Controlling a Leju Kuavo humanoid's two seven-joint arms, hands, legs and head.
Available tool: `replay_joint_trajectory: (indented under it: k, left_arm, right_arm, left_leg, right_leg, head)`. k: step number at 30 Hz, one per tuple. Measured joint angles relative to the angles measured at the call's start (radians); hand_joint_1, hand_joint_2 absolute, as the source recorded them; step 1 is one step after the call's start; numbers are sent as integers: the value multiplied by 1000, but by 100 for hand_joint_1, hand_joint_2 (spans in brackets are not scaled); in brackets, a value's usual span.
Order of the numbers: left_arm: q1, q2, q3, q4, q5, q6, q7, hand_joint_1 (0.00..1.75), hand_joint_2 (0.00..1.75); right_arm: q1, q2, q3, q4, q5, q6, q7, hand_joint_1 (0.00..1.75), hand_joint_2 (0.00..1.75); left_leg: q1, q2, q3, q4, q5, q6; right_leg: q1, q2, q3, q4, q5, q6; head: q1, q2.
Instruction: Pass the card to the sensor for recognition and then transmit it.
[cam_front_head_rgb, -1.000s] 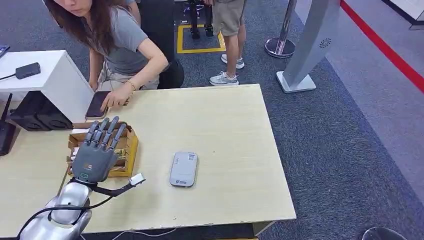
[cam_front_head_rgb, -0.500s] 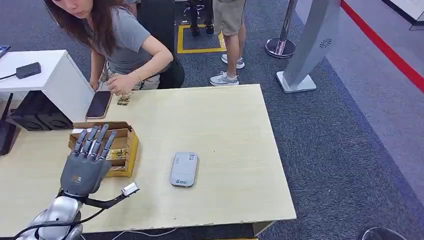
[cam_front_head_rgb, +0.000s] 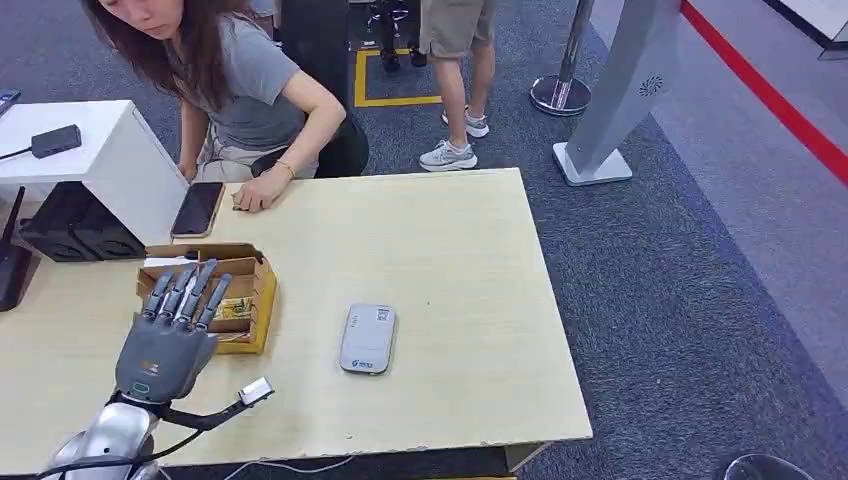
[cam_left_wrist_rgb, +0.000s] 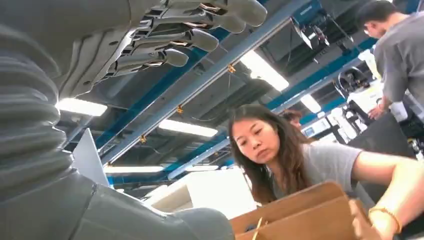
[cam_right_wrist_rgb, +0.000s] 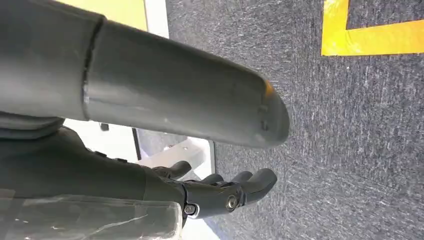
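The table (cam_front_head_rgb: 460, 260) is a wide pale wooden top standing on dark grey carpet. Behind its far edge a person (cam_front_head_rgb: 235, 90) in a grey shirt leans over it, with one hand (cam_front_head_rgb: 258, 192) resting on the table near the far left corner. Just beside that hand a dark phone (cam_front_head_rgb: 197, 208) lies flat against the side of a white stand (cam_front_head_rgb: 110, 160), which occupies the far left part of the table. Farther back a second person (cam_front_head_rgb: 455, 60) stands on the carpet.

Near the left edge sits an open cardboard box (cam_front_head_rgb: 232, 290) with small packets inside; I cannot tell if a card is among them, and no card can be made out elsewhere. The left hand (cam_front_head_rgb: 168, 340) hovers over the near side of this box, back of the hand up, its fingers (cam_front_head_rgb: 185, 292) stretched forward and slightly apart, holding nothing. In the left wrist view the same fingers (cam_left_wrist_rgb: 200, 25) are extended with gaps between them, and the box (cam_left_wrist_rgb: 305, 215) lies beyond the thumb.

The sensor (cam_front_head_rgb: 367, 338), a flat grey device with rounded corners, lies in the near middle of the table, well apart from the box and from the left hand.

The right hand (cam_right_wrist_rgb: 220, 192) hangs above the carpet beside the robot's body; its dark fingers (cam_right_wrist_rgb: 255, 182) are lightly curled and lie close together, with nothing in them.
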Motion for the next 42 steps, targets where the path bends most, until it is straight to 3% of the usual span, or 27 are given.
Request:
replay_joint_trajectory:
  k: [10, 18, 38, 39, 41, 42]
  left_arm:
    - [29, -6, 44, 0, 61, -70, -60, 0, 175]
    - [31, -8, 50, 0, 81, -103, -73, 0, 175]
    - [29, -21, 50, 17, 87, -124, -79, 0, 175]
    - [28, -22, 50, 21, 87, -128, -79, 5, 175]
    - [23, -25, 49, 31, 87, -144, -79, 42, 175]
    - [21, -26, 49, 37, 87, -150, -79, 37, 175]
  right_arm:
    - [0, 0, -2, 0, 1, -2, 1, 0, 0]
    - [0, 0, -3, 0, 1, -3, 1, 0, 0]
    - [0, 0, -3, 0, 2, -3, -2, 0, 0]
    - [0, 0, -3, 0, 3, -3, -2, 0, 0]
    - [0, 0, -3, 0, 5, -4, -2, 0, 0]
    - [0, 0, -3, 0, 5, -4, -2, 0, 0]
  left_leg:
    - [0, 0, 0, 0, 0, 0]
    - [0, 0, 0, 0, 0, 0]
    - [0, 0, 0, 0, 0, 0]
    - [0, 0, 0, 0, 0, 0]
    - [0, 0, 0, 0, 0, 0]
    - [0, 0, 0, 0, 0, 0]
  right_leg:
    - [0, 0, 0, 0, 0, 0]
    - [0, 0, 0, 0, 0, 0]
    - [0, 0, 0, 0, 0, 0]
    - [0, 0, 0, 0, 0, 0]
    - [0, 0, 0, 0, 0, 0]
    - [0, 0, 0, 0, 0, 0]
  head:
    - [0, 0]
    - [0, 0]
    - [-1, 0]
    - [0, 0]
    - [0, 0]
    - [0, 0]
